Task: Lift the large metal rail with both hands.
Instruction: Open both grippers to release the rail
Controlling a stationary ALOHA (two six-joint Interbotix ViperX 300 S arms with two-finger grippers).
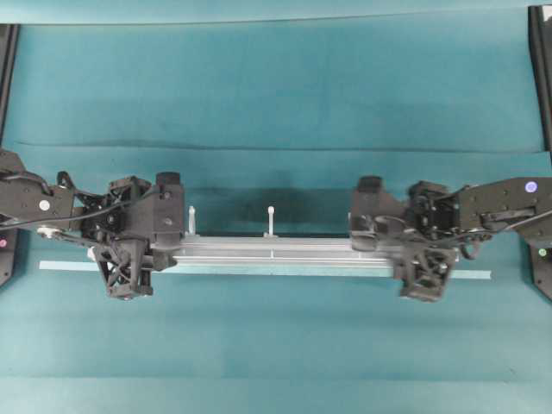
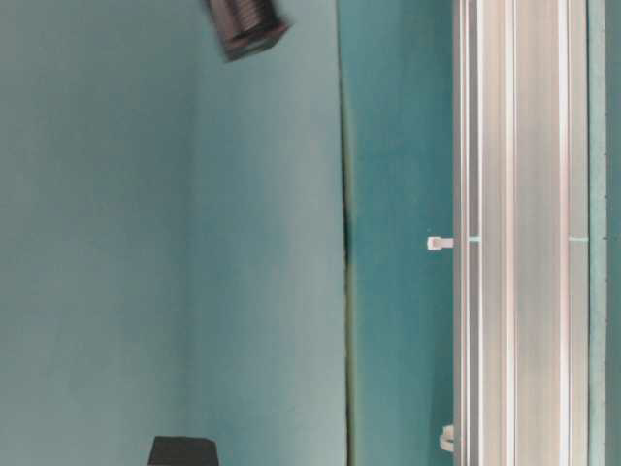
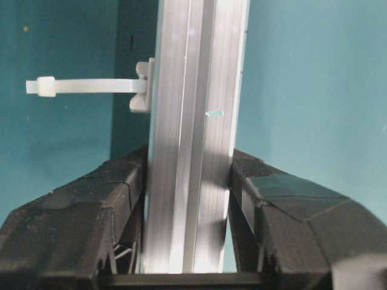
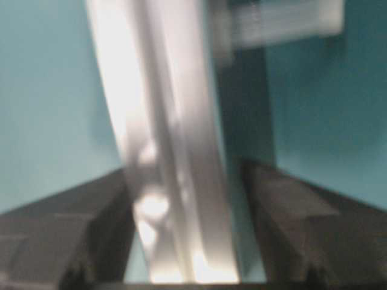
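The left claw [image 3: 187, 199] is clamping the large metal rail [image 1: 276, 252] lying across the teal table [image 1: 276, 86]; the right claw [image 4: 187, 205] is standing apart around it, gap on one side.

A robotics lab test rig: a bench [image 1: 276, 86] draped in plain teal cloth with a matching teal backdrop, two black arms, one [image 1: 52, 203] at left and one [image 1: 492, 207] at right, and black frame posts [image 1: 542, 69] at the edges.
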